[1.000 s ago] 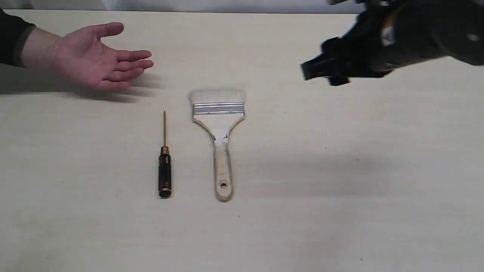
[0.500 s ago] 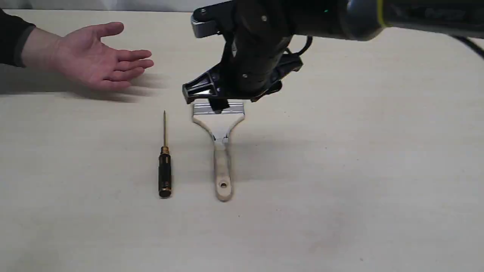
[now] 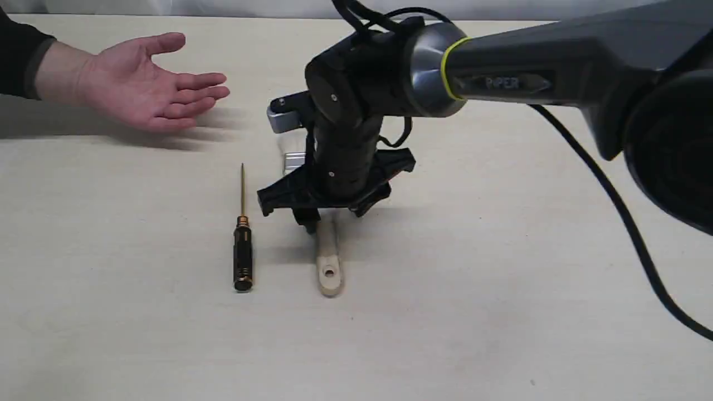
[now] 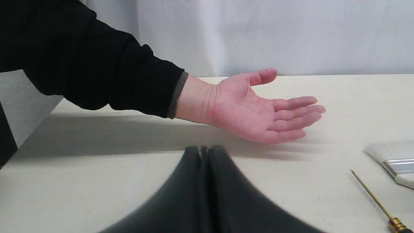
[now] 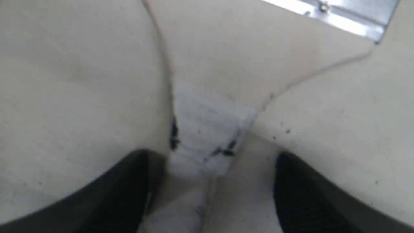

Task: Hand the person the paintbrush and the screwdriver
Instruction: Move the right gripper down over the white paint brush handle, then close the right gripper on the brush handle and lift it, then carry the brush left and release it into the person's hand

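The paintbrush (image 3: 328, 268) lies flat at mid-table, handle end with its hole toward the front; my right arm covers its bristles and most of the ferrule. My right gripper (image 3: 322, 218) points down over the neck of the handle. In the right wrist view it (image 5: 213, 161) is open, one dark finger on each side of the pale taped neck of the paintbrush (image 5: 210, 129). The screwdriver (image 3: 243, 253) lies just left of the brush, untouched. The person's hand (image 3: 139, 83) rests palm-up at the far left. My left gripper (image 4: 204, 150) is shut on nothing, short of that hand (image 4: 258, 110).
The pale table (image 3: 501, 289) carries nothing else. The right arm's black cable (image 3: 624, 217) hangs down over the right side. In the left wrist view the screwdriver (image 4: 375, 197) and brush bristles (image 4: 389, 152) lie off beside the hand.
My right arm swung in from the far right, crossed over the brush's bristles and dropped down along it to the handle's neck. The hand, the screwdriver and the brush have stayed put.
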`<action>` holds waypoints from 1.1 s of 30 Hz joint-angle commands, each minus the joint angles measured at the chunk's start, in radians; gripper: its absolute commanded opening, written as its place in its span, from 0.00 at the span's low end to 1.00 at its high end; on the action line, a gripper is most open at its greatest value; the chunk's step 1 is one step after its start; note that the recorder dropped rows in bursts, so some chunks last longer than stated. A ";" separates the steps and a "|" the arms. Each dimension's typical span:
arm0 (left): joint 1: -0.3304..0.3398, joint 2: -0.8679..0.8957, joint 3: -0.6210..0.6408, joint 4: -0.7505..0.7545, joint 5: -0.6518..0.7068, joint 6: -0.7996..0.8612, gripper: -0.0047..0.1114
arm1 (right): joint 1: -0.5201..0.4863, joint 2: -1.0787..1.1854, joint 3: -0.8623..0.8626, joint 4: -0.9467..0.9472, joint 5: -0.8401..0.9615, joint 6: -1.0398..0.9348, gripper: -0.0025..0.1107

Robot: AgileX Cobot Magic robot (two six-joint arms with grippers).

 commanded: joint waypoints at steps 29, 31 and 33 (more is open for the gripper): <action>-0.008 -0.002 0.002 -0.002 -0.006 -0.002 0.04 | 0.044 -0.205 -0.013 -0.156 0.072 -0.064 0.06; -0.008 -0.002 0.002 -0.002 -0.006 -0.002 0.04 | 0.056 -0.259 -0.038 -0.150 0.072 -0.066 0.06; -0.008 -0.002 0.002 -0.002 -0.006 -0.002 0.04 | 0.069 -0.306 -0.077 -0.143 0.068 -0.077 0.06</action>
